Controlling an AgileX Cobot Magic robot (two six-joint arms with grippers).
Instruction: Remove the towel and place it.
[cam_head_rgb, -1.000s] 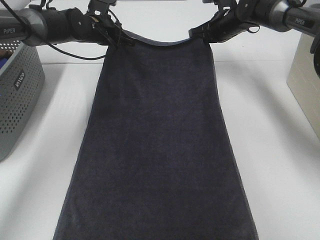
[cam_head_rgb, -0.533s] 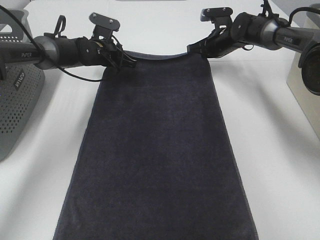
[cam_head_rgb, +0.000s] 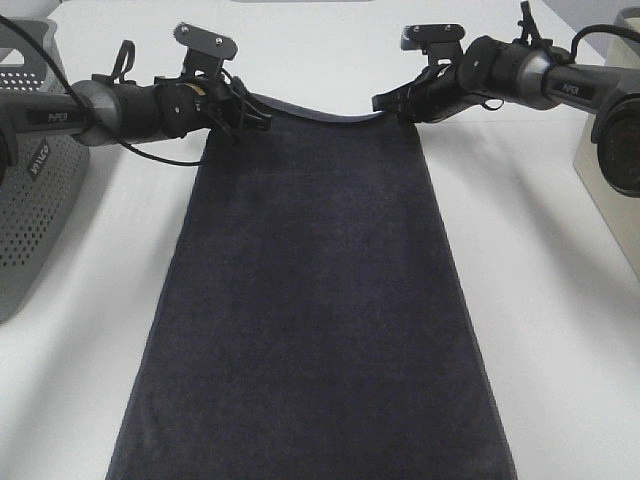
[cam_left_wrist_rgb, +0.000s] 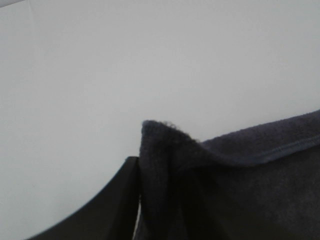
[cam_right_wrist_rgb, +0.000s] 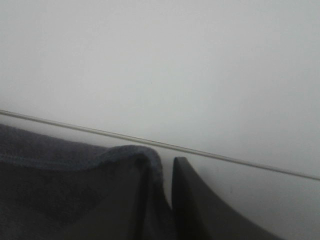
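towel: a large dark charcoal towel (cam_head_rgb: 315, 300) lies spread flat down the middle of the white surface (cam_head_rgb: 560, 330), its near end running out of the overhead view and its far edge sagging slightly between the two arms.
left gripper: the left gripper (cam_head_rgb: 252, 114) is at the far left corner of the towel. in its wrist view the corner stands bunched up against one dark finger; whether the jaws are pinching or letting go cannot be told.
right gripper: the right gripper (cam_head_rgb: 392, 103) is at the far right corner. its wrist view shows the hemmed edge curled beside one dark finger, and again the jaw state cannot be told.
basket: a grey perforated basket (cam_head_rgb: 30, 200) stands at the left edge of the surface, apart from the towel.
risk, snagging: if the terry loops catch on a finger as an arm pulls away, i judge the corner could be dragged and the flat lay spoiled.
risk, uneven release: should one corner come free before the other, the far edge may fold or skew.
risk, sag: the lifted far edge may drop with a wrinkle.
writing, arms: "piper" in white letters on both arms.
writing, basket: raised lettering on the basket side, too small to read with certainty.
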